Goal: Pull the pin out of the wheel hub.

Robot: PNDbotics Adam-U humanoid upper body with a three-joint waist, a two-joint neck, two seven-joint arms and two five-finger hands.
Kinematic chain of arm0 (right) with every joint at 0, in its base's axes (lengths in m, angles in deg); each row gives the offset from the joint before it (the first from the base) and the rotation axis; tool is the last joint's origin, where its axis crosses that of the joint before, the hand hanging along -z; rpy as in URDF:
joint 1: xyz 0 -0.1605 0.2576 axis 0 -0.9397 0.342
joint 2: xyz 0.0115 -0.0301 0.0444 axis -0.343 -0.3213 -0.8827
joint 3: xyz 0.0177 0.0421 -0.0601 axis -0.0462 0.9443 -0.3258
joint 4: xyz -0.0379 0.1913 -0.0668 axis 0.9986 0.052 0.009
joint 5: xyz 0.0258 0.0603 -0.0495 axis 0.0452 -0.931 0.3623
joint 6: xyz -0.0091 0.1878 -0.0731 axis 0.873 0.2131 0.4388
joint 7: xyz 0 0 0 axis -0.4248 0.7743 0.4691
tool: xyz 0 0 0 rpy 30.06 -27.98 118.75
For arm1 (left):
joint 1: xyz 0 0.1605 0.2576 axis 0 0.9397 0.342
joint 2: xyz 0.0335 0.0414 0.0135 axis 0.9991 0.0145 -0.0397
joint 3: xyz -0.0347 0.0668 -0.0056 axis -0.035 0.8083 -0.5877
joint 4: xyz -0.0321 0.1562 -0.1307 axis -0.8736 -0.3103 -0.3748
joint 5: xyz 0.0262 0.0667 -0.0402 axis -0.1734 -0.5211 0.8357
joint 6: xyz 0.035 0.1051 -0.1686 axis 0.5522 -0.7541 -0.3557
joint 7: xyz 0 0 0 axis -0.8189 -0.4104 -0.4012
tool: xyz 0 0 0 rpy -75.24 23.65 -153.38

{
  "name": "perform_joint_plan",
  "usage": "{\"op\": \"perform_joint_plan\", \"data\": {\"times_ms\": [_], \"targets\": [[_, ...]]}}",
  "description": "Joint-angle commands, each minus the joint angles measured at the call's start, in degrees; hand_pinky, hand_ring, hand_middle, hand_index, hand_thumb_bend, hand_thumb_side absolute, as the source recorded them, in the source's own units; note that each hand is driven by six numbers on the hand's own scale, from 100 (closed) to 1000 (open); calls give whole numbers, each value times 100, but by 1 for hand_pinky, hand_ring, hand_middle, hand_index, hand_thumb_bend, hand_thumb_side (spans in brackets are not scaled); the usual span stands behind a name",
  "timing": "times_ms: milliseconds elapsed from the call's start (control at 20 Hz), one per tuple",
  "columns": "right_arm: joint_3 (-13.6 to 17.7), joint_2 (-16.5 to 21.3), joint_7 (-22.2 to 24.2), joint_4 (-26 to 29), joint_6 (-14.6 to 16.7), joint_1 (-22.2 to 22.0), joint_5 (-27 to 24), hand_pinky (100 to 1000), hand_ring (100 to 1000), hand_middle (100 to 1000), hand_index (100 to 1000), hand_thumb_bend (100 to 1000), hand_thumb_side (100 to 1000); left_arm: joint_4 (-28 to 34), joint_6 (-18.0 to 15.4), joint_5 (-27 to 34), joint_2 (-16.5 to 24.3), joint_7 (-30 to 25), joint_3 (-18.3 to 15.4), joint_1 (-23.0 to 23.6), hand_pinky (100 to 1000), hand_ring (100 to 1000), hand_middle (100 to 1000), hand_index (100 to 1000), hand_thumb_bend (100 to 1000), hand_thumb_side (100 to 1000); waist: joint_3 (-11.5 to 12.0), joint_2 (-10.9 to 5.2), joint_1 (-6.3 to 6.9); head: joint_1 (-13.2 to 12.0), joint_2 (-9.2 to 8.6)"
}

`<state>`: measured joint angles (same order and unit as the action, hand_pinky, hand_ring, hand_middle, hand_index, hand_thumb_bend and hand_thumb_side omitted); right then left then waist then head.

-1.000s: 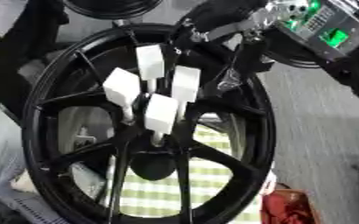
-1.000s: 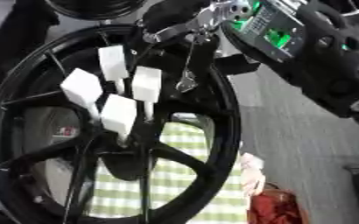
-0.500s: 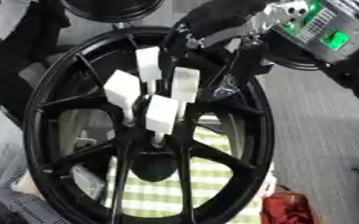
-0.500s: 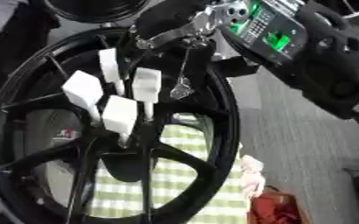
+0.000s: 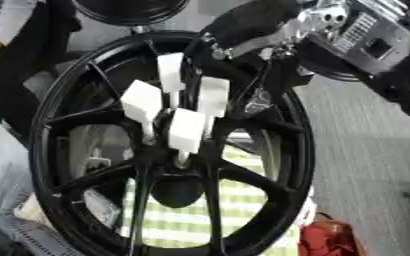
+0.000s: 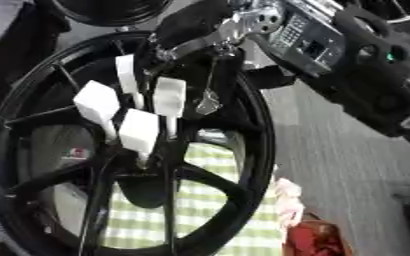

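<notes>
A black spoked wheel hub (image 5: pixel 283 150) fills the view, lying over a checked cloth. Several pins with white block heads stand in its centre: one at the top (image 5: pixel 170 73), one on the left (image 5: pixel 142 101), one on the right (image 5: pixel 213 96) and one in front (image 5: pixel 187 130). My right hand (image 5: pixel 248 22) comes in from the upper right and hovers over the far rim, just above and right of the pins. One thin finger (image 5: pixel 257 101) reaches straight down beside the right pin. It holds nothing. My left hand is out of sight.
A green-and-white checked cloth (image 5: pixel 243 200) shows through the spokes. A red object (image 5: pixel 331 241) lies at the lower right on grey floor (image 5: pixel 375 165). Another dark wheel (image 5: pixel 130 10) stands behind. A person's grey sleeve (image 5: pixel 5 22) is at the top left.
The green panel lights on my right forearm have gone out. The hand stays at the far rim and the pins have not moved.
</notes>
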<state>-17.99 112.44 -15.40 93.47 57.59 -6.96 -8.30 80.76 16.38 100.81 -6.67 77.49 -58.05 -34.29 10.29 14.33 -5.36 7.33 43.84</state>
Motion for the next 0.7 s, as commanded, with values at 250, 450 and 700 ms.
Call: {"op": "perform_joint_plan", "data": {"times_ms": [250, 450, 700], "targets": [[28, 49, 751, -193, 850, 55, 224, 961, 930, 833, 820, 385, 100, 12, -5, 41, 112, 41, -73, -63, 812, 826, 829, 848, 806, 760, 14, -73, 36, 10, 28], [15, 24, 751, -256, 869, 37, 208, 959, 928, 828, 816, 368, 100, 12, -11, 58, 99, 68, -80, -66, 812, 824, 827, 846, 804, 760, 27, -46, 32, 20, 28], [-28, -7, 751, -324, 872, 7, 126, 953, 921, 813, 811, 319, 100, 10, -8, 86, 84, 105, -97, -81, 812, 823, 824, 843, 802, 757, 47, -5, 26, 20, 28]]}}
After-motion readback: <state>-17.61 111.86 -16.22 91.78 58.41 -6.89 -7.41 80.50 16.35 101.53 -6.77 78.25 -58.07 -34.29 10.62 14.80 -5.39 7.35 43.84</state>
